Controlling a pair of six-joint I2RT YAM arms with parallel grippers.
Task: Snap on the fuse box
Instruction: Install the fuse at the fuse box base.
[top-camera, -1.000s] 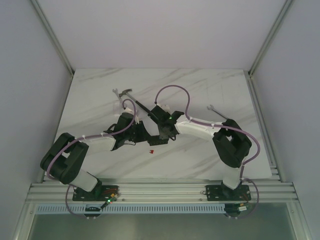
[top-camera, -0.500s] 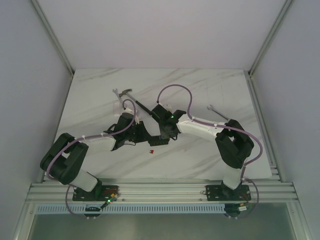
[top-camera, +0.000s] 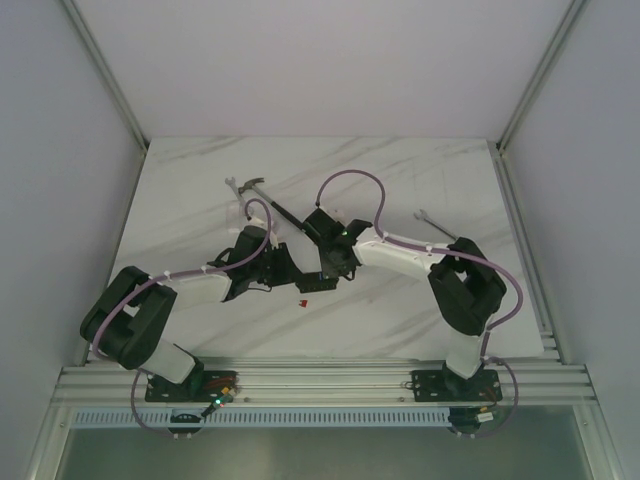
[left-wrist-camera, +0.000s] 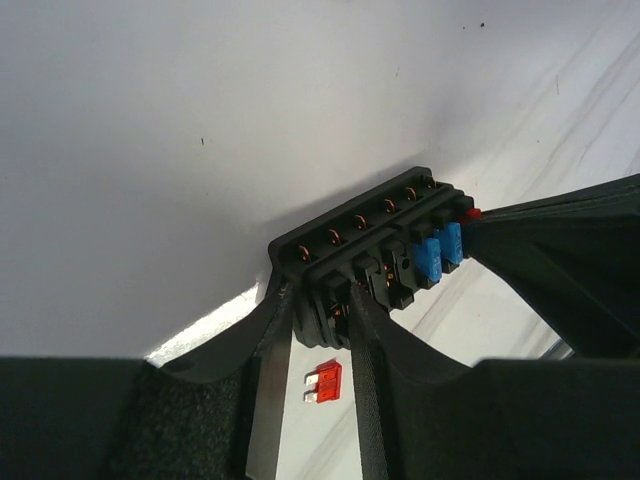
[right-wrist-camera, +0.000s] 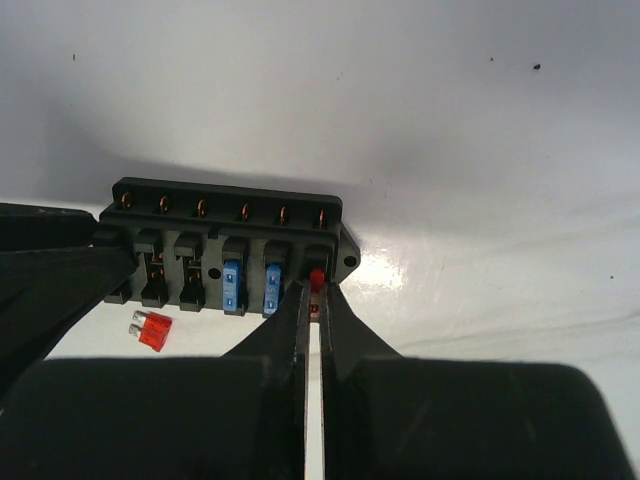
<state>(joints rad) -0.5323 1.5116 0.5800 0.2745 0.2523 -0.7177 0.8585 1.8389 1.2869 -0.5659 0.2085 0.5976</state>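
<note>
The black fuse box (right-wrist-camera: 225, 215) lies on the marble table, with two blue fuses (right-wrist-camera: 252, 287) seated in its middle slots. My left gripper (left-wrist-camera: 318, 305) is shut on the box's left end; the box also shows in the left wrist view (left-wrist-camera: 370, 245). My right gripper (right-wrist-camera: 316, 290) is shut on a small red fuse (right-wrist-camera: 316, 277), held at the box's rightmost slot. In the top view both the left gripper (top-camera: 283, 268) and the right gripper (top-camera: 322, 281) meet at mid-table and partly hide the box.
A loose red fuse (right-wrist-camera: 152, 330) lies on the table just in front of the box; it also shows in the top view (top-camera: 301, 301). A black-handled hammer (top-camera: 262, 200) lies behind the grippers. A small wrench (top-camera: 430, 222) lies at the right.
The right arm has shifted very slightly at the box. The left arm and the box have not visibly moved.
</note>
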